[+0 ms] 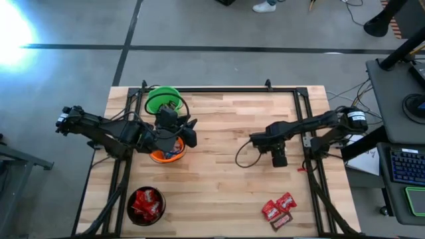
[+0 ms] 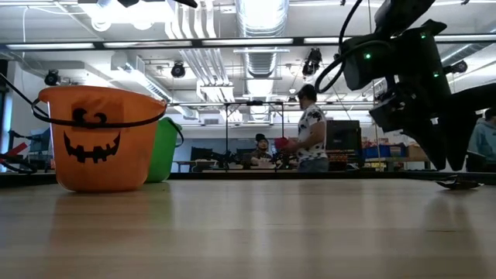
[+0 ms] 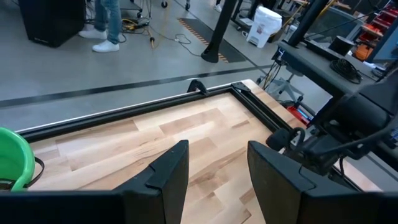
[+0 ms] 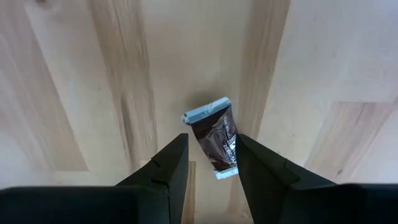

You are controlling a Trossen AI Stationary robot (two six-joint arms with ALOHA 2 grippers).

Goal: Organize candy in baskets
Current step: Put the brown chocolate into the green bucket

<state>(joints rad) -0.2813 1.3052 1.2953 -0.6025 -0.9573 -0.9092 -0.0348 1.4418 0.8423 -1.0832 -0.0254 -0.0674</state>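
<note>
My right gripper is over the middle of the table, right of centre, and part open over a dark brown candy with a pale blue end. The low view shows it just above the wood. My left gripper is open and empty, level above the orange basket, fingers toward the table's right. The green basket stands just behind the orange one. The black basket near the front left holds red candies. More red and brown candies lie at the front right. My right gripper is about to pinch the dark brown candy between its two fingers, which are still apart, coming from above and pointing down. The pale blue end sticks out past the fingertips. The candy still lies flat on the table.
A black frame rail runs along the table's far edge and down both sides. Bare wood lies between the two arms. In the low view the orange basket hides most of the green one. People stand far behind the table.
</note>
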